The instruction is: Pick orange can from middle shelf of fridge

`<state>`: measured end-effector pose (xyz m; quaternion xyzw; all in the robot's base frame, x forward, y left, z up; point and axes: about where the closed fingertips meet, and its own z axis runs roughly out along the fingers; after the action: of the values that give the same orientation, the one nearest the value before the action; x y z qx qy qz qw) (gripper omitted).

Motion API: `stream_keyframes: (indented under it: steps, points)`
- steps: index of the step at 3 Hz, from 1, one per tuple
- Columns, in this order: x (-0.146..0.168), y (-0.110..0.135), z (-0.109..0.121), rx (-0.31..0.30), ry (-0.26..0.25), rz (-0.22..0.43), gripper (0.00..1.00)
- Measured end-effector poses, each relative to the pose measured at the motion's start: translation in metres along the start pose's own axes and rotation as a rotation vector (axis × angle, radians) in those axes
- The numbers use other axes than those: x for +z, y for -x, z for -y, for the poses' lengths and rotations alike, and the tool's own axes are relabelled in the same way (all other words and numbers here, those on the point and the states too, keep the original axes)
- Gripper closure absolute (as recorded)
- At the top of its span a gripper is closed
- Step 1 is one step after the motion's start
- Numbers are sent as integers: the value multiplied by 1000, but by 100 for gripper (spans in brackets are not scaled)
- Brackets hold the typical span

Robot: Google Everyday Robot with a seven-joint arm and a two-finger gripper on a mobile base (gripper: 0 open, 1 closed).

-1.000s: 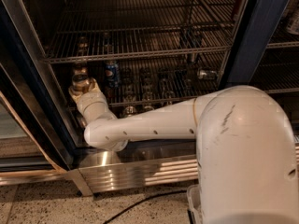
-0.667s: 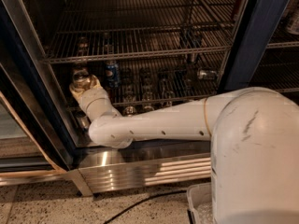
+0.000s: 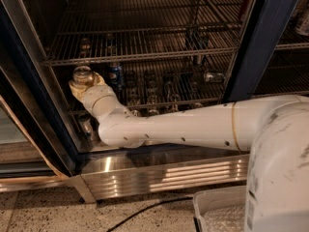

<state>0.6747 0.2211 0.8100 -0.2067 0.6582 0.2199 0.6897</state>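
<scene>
On the fridge (image 3: 260, 42) middle shelf (image 3: 193, 102), the pincer (image 3: 86, 84) clasps the orange can (image 3: 82, 74).

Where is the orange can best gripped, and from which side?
Grip the orange can around its round body, coming from the fridge's open front: it seems upright, and the rack above leaves little room overhead. The gripper is at it, at the middle shelf's left end.

From my seat, the end effector (image 3: 83, 87) is in the left side of the fridge (image 3: 256, 37), hiding the lower half of the orange can (image 3: 82, 74). The cans (image 3: 159, 83) further right of it are just blurry blobs, and the fridge top's cropped off.
</scene>
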Motion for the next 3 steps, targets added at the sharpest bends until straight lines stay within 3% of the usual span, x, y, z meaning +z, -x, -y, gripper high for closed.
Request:
stream_keyframes:
  steps: [1,2,3]
  points:
    - [-6,5,10,55,47,-50,100]
    - [-21,7,41,120,89,-102,100]
    - [-36,-1,55,163,144,-164,100]
